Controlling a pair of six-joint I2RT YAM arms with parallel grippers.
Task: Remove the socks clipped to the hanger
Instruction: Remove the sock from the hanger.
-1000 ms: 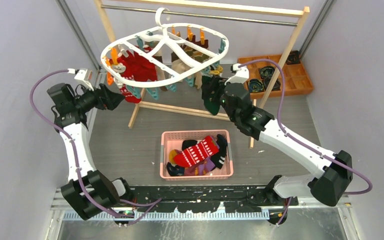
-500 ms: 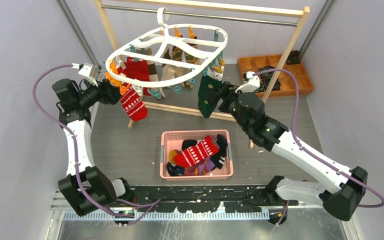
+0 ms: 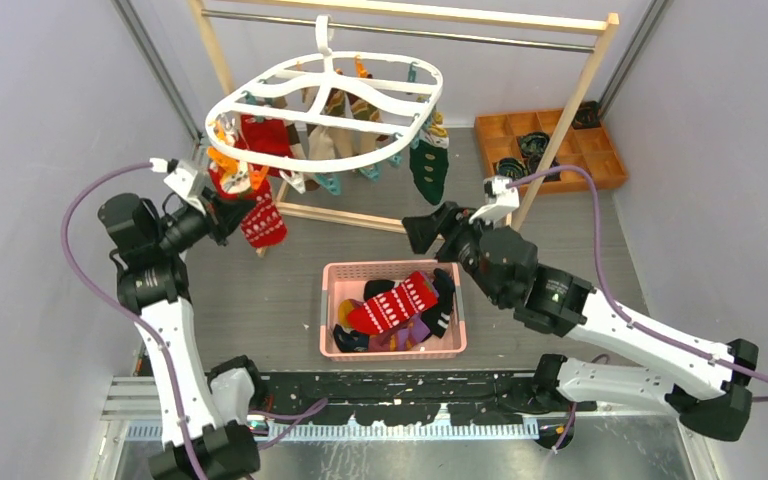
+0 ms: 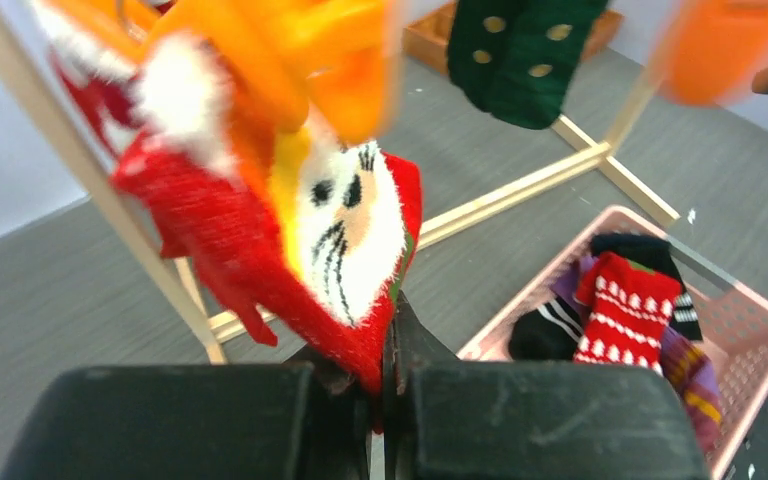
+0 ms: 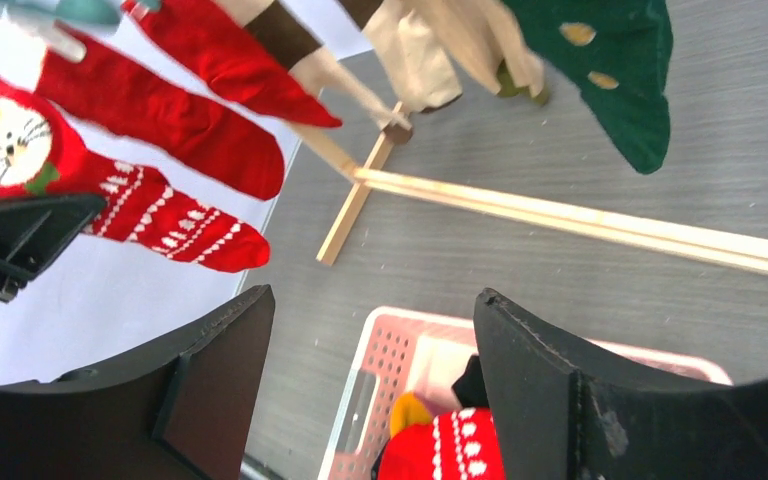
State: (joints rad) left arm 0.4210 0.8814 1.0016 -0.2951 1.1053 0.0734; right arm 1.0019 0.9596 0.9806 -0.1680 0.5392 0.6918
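Note:
The white oval hanger (image 3: 325, 72) hangs by its hook from the rack's rail, with several socks on its clips. At its left side my left gripper (image 3: 228, 215) is shut on the edge of a red sock with a cat face (image 4: 350, 225), which hangs under an orange clip (image 4: 300, 60). The same sock's lower part, red with white pattern (image 3: 263, 222), dangles below. A dark green dotted sock (image 3: 428, 170) hangs at the right, beige socks (image 3: 345, 140) in the middle. My right gripper (image 3: 428, 226) stands open and holds nothing, below the green sock (image 5: 610, 70) and above the basket's far rim.
A pink basket (image 3: 392, 268) with several loose socks sits on the table between the arms. The light wooden rack (image 3: 572, 115) stands behind it, its foot bar crossing the floor. An orange compartment tray (image 3: 600, 150) lies at the back right.
My left gripper has shut on the red cat-face sock. The right arm has drawn back and down from the green sock. The hanger has swung and tilted.

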